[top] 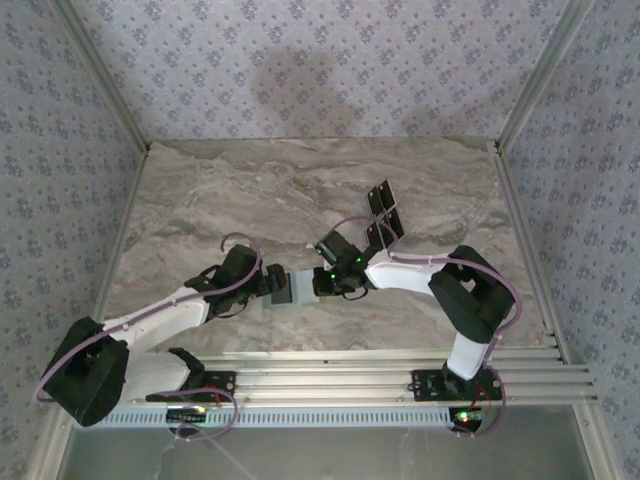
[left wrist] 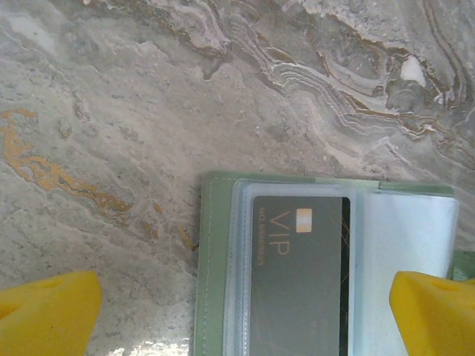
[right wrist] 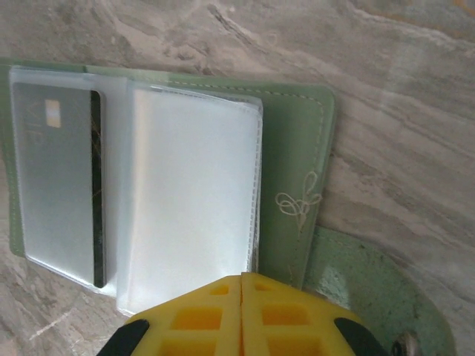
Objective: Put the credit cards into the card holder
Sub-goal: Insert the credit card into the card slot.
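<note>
Yellow fingers of the right pincer (right wrist: 242,297) are clenched together, nothing seen between them.
Just ahead lies the open card holder (right wrist: 297,148), one credit card (right wrist: 56,185) already inside, an empty sleeve (right wrist: 193,193) beside it. The left pincer (left wrist: 241,315) is spread wide over it. I judge a next card must come from the loose cards (top: 385,215) beyond, on the marble table (top: 250,190) between patterned walls (top: 300,60).

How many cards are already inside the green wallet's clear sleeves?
1: a dark VIP card sits in one clear sleeve of the open green wallet. The neighbouring sleeve looks empty; others may hide beneath.
</note>
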Robot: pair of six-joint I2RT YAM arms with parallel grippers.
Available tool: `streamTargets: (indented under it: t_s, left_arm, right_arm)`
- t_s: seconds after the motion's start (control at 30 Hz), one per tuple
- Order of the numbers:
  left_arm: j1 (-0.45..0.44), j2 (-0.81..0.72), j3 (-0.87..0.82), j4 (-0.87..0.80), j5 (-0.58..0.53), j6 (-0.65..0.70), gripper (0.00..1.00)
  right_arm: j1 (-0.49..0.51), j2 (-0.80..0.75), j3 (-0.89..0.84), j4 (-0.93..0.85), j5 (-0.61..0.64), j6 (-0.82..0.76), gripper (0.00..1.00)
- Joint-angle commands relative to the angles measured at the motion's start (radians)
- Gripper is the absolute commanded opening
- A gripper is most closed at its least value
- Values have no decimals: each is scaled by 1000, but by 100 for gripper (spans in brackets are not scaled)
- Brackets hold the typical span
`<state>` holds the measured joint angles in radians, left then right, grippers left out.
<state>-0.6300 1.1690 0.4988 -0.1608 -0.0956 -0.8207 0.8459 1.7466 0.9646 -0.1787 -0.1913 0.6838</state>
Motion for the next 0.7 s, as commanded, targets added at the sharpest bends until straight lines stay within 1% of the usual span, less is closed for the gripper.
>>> streamTargets:
  t_s: [0.0, 0.37, 0.67]
  left_arm:
    - [7, 19, -8, 47, 20, -5, 100]
    - [6, 88, -8, 141, 75, -2, 100]
    - [-1, 150, -9, 218, 111, -10, 100]
  right_arm:
    - [4, -6, 0, 9, -10, -2, 9]
    - [-7, 10, -55, 46, -9, 25, 8]
    - [-12, 24, -62, 56, -18, 31, 7]
